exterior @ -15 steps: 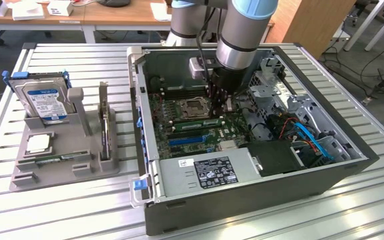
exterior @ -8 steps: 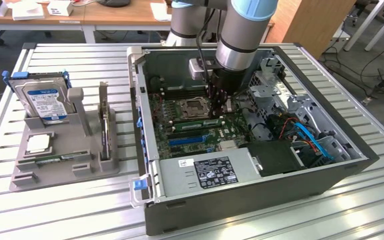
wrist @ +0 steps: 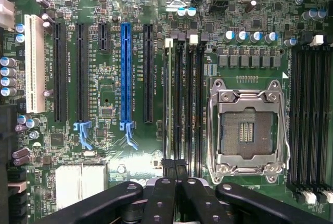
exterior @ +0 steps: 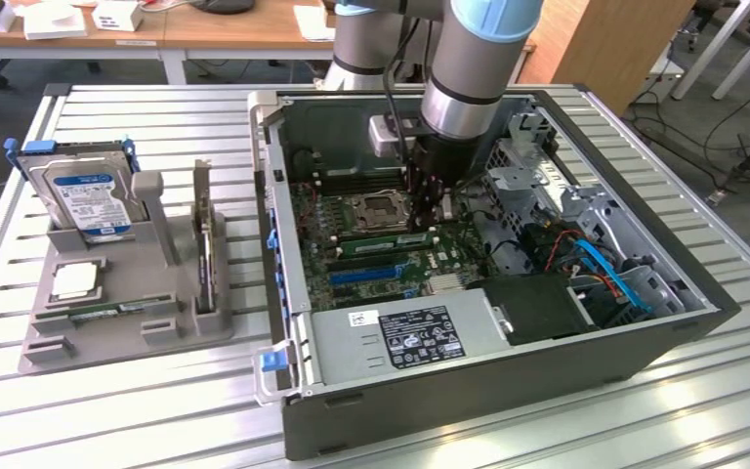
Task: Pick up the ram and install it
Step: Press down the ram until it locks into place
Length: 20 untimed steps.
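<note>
computer case [exterior: 479, 391] on table [exterior: 128, 410], holder rack [exterior: 121, 293] at exterior view's left

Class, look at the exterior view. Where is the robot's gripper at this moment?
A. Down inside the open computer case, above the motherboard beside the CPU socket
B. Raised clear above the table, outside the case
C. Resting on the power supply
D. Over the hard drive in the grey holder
A: the gripper hangs inside the computer case, over the motherboard next to the CPU socket.

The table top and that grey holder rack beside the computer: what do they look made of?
Table top: looks like bare metal, probably aluminium, going by its pale silvery sheen and ribbed, slotted slats. Holder rack: looks like matte grey plastic, with a dull, even colour and chunky moulded or printed shapes, though painted metal can't be ruled out.
</note>
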### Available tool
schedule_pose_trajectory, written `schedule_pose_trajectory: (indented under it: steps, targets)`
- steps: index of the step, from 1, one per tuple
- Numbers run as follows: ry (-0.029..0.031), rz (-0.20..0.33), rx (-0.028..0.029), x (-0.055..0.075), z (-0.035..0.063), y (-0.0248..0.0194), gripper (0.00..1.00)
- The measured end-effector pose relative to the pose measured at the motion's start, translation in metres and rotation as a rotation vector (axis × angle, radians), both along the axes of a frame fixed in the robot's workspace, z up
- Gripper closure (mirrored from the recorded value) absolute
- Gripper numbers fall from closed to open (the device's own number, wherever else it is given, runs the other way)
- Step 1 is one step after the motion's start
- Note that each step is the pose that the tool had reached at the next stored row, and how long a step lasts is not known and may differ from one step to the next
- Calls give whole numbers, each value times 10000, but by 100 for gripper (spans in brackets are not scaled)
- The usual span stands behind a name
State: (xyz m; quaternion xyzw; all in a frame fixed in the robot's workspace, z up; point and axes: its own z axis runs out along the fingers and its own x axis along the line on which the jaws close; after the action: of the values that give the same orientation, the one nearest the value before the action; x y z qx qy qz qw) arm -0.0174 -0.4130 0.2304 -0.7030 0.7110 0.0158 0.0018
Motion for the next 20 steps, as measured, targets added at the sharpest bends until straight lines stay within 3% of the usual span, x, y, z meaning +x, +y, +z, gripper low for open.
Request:
schedule_pose_trajectory:
  steps: [20]
  targets:
    - [-1, 0, 1, 0, -40, 0, 91]
